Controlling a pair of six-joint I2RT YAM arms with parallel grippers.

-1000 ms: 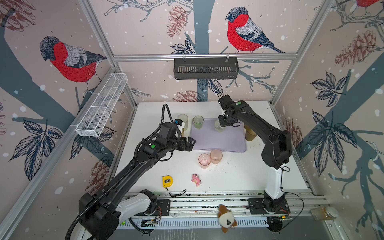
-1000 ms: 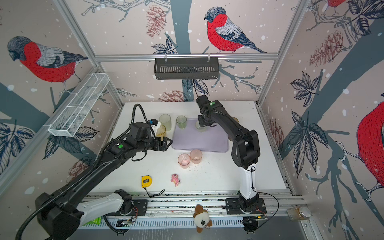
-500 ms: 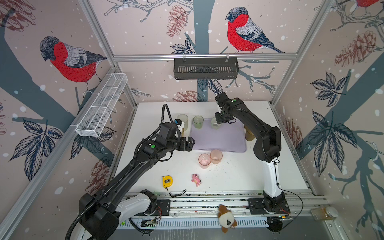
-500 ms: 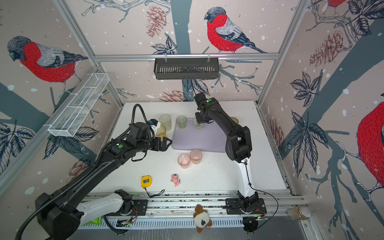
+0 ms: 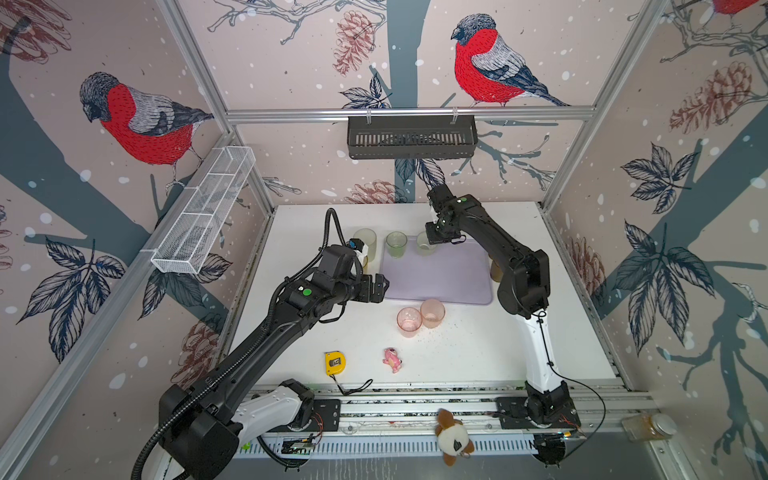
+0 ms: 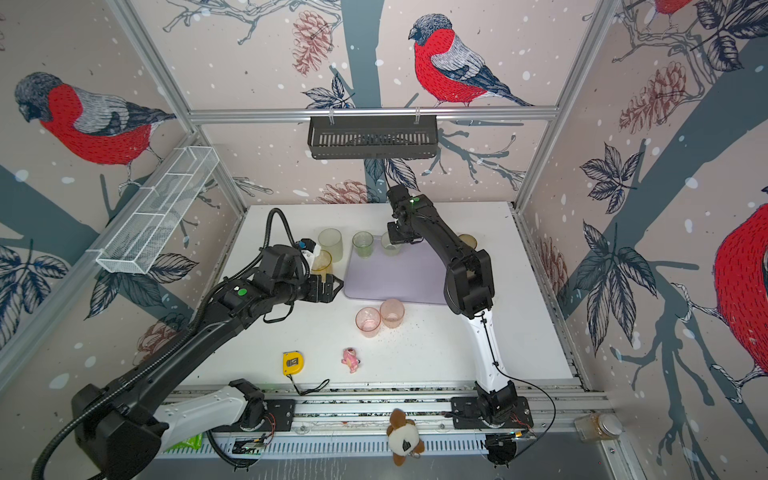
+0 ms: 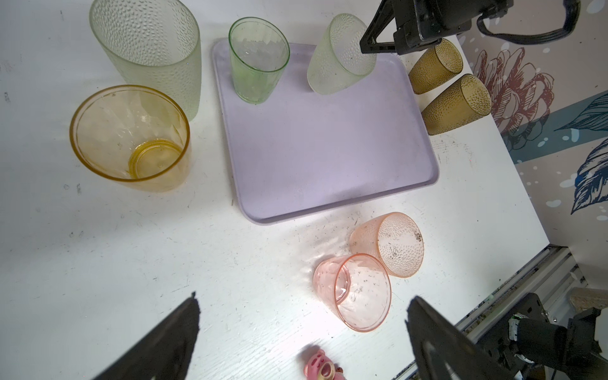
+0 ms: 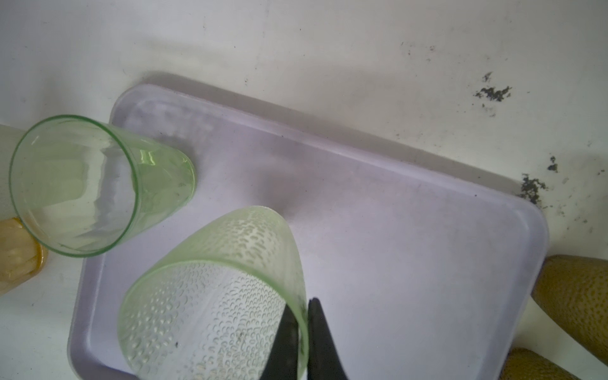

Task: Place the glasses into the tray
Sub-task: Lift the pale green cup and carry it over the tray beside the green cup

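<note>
The lavender tray (image 5: 440, 278) (image 7: 322, 141) (image 8: 378, 237) lies mid-table. A green glass (image 5: 395, 244) (image 8: 82, 184) stands upright in its far left corner. My right gripper (image 5: 436, 239) (image 8: 304, 312) is shut on the rim of a frosted whitish-green glass (image 5: 424, 245) (image 7: 339, 62) (image 8: 214, 296), tilted over the tray beside the green one. On the table stand a tall frosted glass (image 7: 148, 52), an amber-yellow glass (image 7: 131, 135), two pink glasses (image 7: 355, 292) (image 7: 391, 246) and two brown glasses (image 7: 437, 64) (image 7: 457, 103). My left gripper (image 5: 376, 289) (image 7: 304, 297) hangs open and empty near the tray's near left corner.
A yellow tape measure (image 5: 334, 362) and a pink toy (image 5: 392, 359) lie near the front edge. A black slotted basket (image 5: 411, 137) hangs on the back wall, a white mesh basket (image 5: 203, 212) on the left wall. A plush toy (image 5: 453, 440) sits on the front rail.
My right gripper has carried the frosted glass leftward along the tray's far edge, closer to the green glass. The left arm has not moved.
</note>
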